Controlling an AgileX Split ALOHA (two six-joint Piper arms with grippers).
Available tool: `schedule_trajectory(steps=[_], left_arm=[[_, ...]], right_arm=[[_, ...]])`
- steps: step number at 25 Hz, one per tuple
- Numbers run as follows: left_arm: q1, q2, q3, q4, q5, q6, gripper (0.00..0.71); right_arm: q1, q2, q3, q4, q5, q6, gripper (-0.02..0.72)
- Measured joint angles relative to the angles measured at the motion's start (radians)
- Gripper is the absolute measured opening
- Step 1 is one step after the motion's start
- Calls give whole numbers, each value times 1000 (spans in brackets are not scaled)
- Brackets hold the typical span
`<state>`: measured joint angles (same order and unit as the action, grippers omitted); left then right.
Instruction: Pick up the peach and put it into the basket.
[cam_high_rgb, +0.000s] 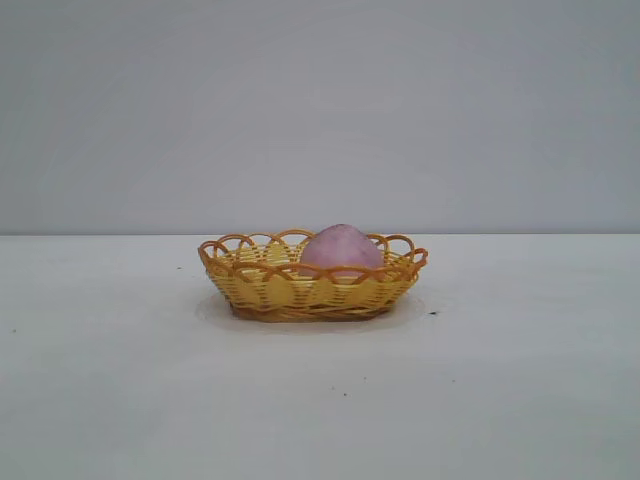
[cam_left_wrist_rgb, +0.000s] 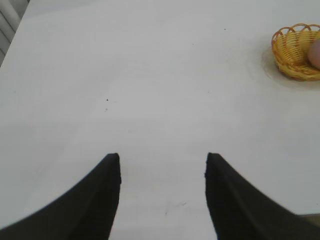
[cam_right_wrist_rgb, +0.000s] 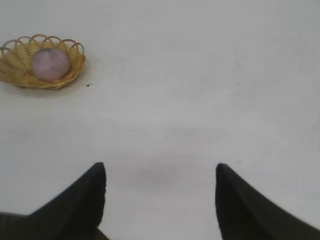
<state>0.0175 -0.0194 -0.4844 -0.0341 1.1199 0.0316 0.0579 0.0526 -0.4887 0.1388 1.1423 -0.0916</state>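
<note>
The peach (cam_high_rgb: 341, 247) sits inside the basket (cam_high_rgb: 270, 290) mid-worktop; placing looks done. Left claw (cam_left_wrist_rgb: 162, 172) and right claw (cam_right_wrist_rgb: 160, 180) hover spread, well apart from it; nothing more seems needed.

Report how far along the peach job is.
Done: the peach sits inside the basket, toward its right end in the exterior view. In hand: nothing; the left gripper and the right gripper both hang over bare table away from the basket, jaws open and empty. Left: nothing visible; the placement looks complete.
</note>
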Motion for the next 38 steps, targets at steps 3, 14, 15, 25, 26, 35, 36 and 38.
schedule_trajectory(steps=[3,14,15,25,26,35,36,38], left_arm=[[0,0,0,0,0,0,317],[0,0,0,0,0,0,317],[0,0,0,0,0,0,317],[-1,0,2,0,0,0,317],[-1,0,2,0,0,0,317],[-1,0,2,0,0,0,317],[-1,0,2,0,0,0,317],[-1,0,2,0,0,0,317]], right_arm=[[0,0,0,0,0,0,405],[0,0,0,0,0,0,405],[0,-2,0,0,0,0,405],[0,-68,0,0,2,0,405],[0,-68,0,0,2,0,405],[23,-68,0,2,1,0,405],[39,-68,0,2,1,0,405],[66,-68,0,2,1,0,405]])
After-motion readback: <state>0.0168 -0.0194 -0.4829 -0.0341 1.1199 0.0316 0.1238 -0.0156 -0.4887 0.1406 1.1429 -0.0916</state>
